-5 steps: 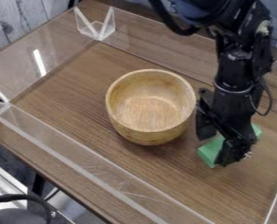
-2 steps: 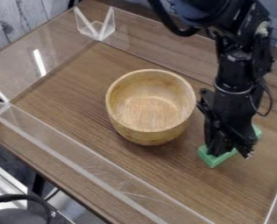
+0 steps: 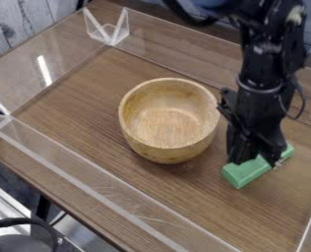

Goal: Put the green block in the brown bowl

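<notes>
The green block lies low at the right of the wooden table, just right of the brown bowl. My gripper points straight down over the block's middle, its black fingers shut above the block. The block's ends stick out on both sides of the fingers. The block rests on the table. The light tan, thick-walled bowl has nothing inside and sits about a finger's width from the gripper.
The wooden table is bordered by a low clear plastic wall along the front left. A small clear plastic stand sits at the far back. Open table lies behind the block.
The fingers, spread around the block a second ago, are now shut above it. The block lies as it did and shows more to the right of the fingers.
</notes>
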`<state>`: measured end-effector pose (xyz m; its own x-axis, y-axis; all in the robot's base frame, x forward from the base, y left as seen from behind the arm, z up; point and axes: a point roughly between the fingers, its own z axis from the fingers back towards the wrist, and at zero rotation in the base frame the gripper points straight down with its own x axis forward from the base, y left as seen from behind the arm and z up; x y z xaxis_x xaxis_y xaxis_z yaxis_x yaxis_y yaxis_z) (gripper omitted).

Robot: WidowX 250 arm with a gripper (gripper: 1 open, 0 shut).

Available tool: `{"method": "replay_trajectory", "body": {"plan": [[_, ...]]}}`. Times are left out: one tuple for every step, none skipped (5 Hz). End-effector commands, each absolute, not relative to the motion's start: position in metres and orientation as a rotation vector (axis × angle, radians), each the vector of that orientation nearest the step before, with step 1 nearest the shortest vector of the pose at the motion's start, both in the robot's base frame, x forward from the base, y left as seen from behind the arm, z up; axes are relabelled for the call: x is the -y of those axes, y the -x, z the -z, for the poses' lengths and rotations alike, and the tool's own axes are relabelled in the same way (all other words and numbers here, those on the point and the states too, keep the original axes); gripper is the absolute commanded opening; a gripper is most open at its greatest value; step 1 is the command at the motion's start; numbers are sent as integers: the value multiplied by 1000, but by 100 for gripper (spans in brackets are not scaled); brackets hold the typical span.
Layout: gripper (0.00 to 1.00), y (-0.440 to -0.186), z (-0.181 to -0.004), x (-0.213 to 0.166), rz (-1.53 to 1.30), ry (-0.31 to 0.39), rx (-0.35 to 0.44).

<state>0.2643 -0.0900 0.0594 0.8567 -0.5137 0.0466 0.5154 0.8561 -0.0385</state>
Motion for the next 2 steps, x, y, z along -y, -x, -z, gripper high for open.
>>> {"method": "replay_trajectory", "body": {"plan": [[0,-278,-95,86,526,33,127],[0,-283,-114,78,507,11,146]]}}
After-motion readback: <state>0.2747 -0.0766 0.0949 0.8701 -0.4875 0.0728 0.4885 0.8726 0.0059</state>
